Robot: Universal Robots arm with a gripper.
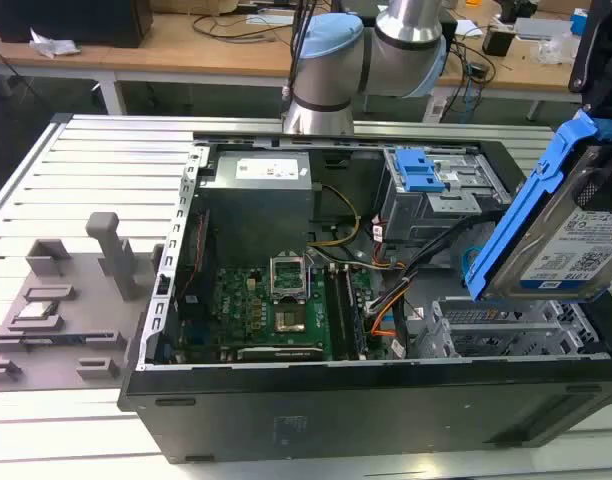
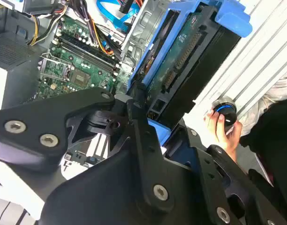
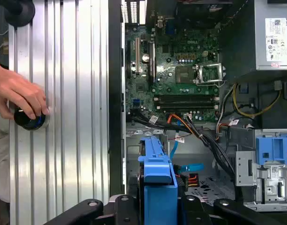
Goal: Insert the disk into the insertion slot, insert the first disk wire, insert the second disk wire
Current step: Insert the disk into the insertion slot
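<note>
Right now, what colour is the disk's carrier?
Bright blue; disk's carrier shows best in the exterior view.

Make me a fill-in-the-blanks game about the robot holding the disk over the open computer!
The gripper holds the disk, which sits in a ____ plastic carrier.
The circuit board inside the computer case is ____.
A person's ____ rests on the round knob on the metal table.
Missing words: blue, green, hand.
</note>
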